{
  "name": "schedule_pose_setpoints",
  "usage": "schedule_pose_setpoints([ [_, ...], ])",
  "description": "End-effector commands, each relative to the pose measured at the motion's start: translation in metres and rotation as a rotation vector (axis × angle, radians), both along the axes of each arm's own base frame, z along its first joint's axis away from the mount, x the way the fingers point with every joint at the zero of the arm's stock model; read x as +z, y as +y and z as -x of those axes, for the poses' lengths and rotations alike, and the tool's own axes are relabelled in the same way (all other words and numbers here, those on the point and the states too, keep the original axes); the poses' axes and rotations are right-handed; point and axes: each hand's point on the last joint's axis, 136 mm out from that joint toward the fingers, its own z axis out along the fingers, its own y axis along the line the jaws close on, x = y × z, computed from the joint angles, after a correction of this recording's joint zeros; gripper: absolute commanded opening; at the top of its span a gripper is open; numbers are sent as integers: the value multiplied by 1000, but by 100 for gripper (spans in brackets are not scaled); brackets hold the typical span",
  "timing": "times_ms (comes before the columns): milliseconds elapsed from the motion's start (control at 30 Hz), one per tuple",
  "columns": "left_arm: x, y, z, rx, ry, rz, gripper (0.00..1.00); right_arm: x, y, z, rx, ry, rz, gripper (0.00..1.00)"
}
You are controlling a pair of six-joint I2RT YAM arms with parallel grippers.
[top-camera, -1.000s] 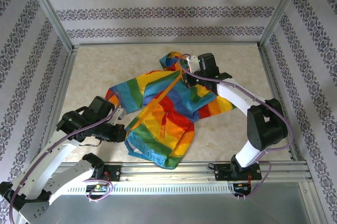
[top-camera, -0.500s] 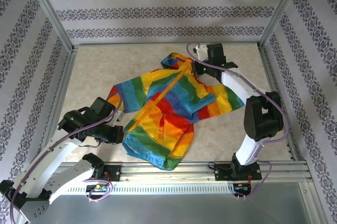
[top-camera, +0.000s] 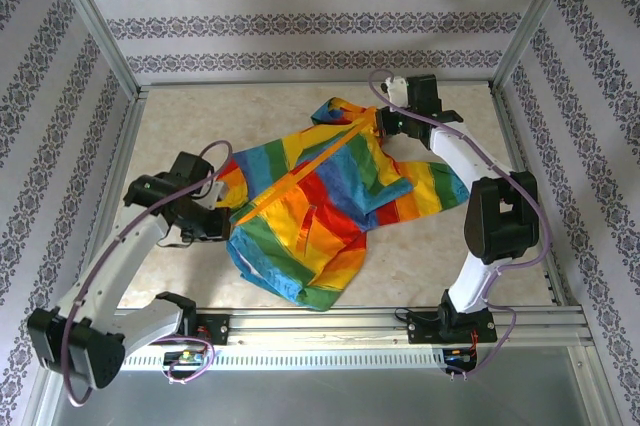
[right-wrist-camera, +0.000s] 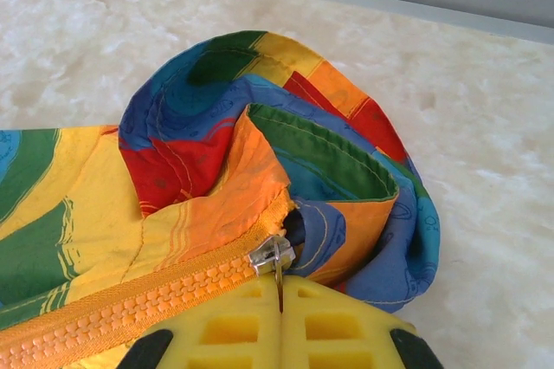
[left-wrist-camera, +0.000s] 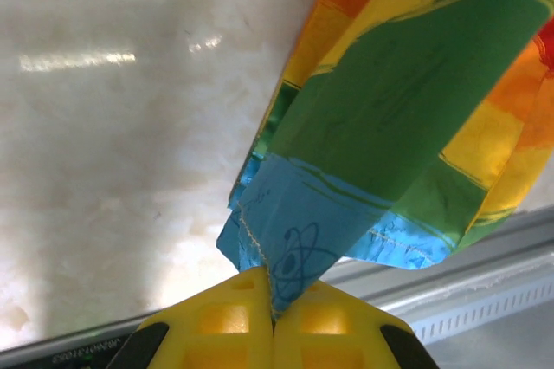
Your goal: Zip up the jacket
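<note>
The jacket (top-camera: 320, 201) lies spread across the middle of the pale desk (top-camera: 180, 126), its rainbow stripes running from the lower centre of the overhead view up toward the upper right. It is stretched slantwise between the two arms.

The left fingers (top-camera: 222, 218) sit at the jacket's left edge. Seen from the left wrist, those yellow fingers (left-wrist-camera: 251, 317) are pressed together on a blue corner of the hem, and green and yellow cloth fans up and to the right from them.

The right fingers (top-camera: 385, 126) are at the upper right end of the garment, by the hood (right-wrist-camera: 260, 126). From the right wrist, they (right-wrist-camera: 260, 313) are clamped on the metal zipper pull (right-wrist-camera: 273, 255) at the collar. The orange zipper (right-wrist-camera: 130, 304) runs off to the lower left with its teeth looking meshed.
</note>
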Motion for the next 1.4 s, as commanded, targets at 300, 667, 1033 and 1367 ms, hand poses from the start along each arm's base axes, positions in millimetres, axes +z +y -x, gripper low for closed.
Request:
schedule_pose_setpoints([
  [300, 9, 15, -11, -13, -3, 45, 0, 7, -23, -10, -102, -27, 1, 0],
  [667, 30, 26, -24, 29, -97, 1, 46, 33, -33, 2, -137, -105, 37, 50],
  [1033, 104, 31, -93, 114, -480, 5, 58, 69, -53, 45, -184, -235, 74, 65],
  [1367, 125, 67, -134, 227, -907, -154, 90, 54, -101, 97, -365, -322, 131, 82],
])
